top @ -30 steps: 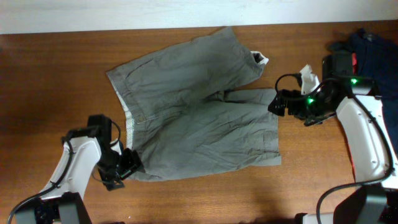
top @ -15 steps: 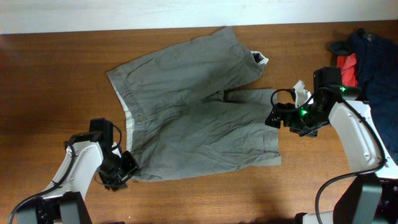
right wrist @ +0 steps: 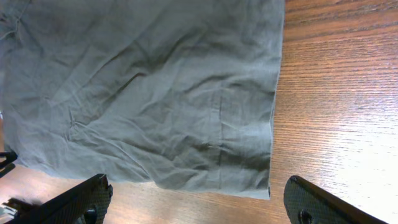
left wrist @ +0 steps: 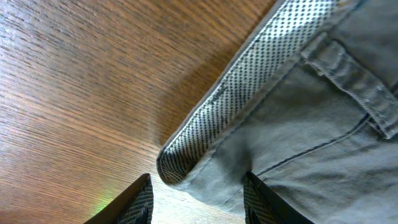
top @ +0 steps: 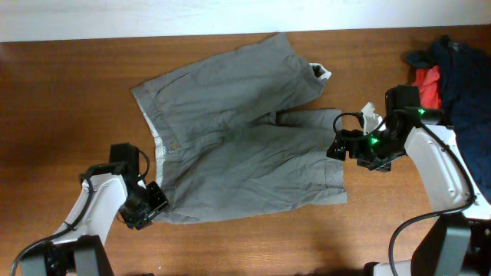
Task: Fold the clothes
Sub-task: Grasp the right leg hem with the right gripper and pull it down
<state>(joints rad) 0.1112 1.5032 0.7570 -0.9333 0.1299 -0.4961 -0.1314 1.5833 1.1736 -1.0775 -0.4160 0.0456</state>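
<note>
The shorts (top: 238,146) lie flat mid-table (top: 69,92), waistband left, legs right, with a pale bit (top: 321,73) poking out at the upper leg's end. The left gripper (top: 153,202) is at the lower waistband corner, jaws spread either side of it and not clearly pinching. The right gripper (top: 339,146) hangs wide open over the lower leg's hem. At far right a navy pile (top: 464,69) is cut off by the frame, with red cloth (top: 426,79) beside it. There's a white piece on the right gripper, part of the gripper itself.

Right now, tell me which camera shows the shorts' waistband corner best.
Left wrist: the waistband corner sits close up, its dotted lining sharp, between the tips of the left claw. Overhead shows it small beside that claw; right wrist shows only a leg hem.
</note>
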